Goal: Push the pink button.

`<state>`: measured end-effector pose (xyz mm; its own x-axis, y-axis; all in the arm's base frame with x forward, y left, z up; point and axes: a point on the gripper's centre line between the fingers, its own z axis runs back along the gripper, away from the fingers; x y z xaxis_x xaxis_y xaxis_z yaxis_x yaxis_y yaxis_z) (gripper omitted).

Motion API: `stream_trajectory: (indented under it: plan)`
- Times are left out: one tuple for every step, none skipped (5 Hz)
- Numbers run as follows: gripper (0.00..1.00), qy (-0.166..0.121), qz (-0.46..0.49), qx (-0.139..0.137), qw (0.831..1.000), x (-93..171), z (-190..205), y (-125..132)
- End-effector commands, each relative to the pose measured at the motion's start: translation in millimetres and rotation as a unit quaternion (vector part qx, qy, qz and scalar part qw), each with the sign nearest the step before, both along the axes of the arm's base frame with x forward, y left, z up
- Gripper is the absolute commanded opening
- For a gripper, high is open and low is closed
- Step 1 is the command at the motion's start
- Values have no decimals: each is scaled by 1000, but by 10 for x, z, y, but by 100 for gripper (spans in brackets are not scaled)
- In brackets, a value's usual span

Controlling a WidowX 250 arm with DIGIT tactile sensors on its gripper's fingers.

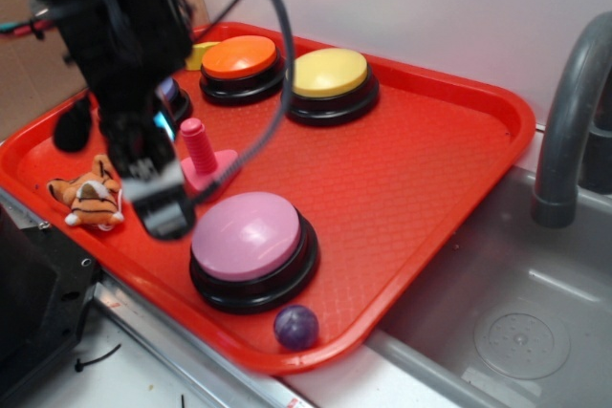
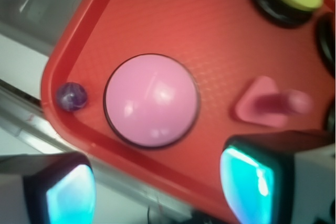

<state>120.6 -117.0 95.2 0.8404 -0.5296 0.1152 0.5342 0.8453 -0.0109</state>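
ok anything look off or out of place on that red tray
Nothing looks spilled or broken. The pink button sits flat and intact near the front rim of the red tray. The oddments include a tiger toy lying on its side by the left rim, a pink peg behind the button and a loose purple ball resting just in front of the button.

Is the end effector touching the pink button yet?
Apart. The wrist view shows the end effector open, with tray visible between its fingers and the pink button.

The arm (image 1: 105, 35) is black and bulky. Black cables (image 1: 273, 54) loop from it. The gripper (image 2: 157, 182) has dark fingers (image 2: 262, 177) with glowing cyan pads.
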Motion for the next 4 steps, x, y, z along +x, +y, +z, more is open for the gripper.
stream_trajectory:
  plan:
    - [100,-10,-31,-14,999,252,-347,0]
    - [100,12,-41,-4,999,336,-488,-23]
    - [100,22,-51,1,998,322,-532,-74]
    - [100,15,-58,4,998,326,-349,-103]
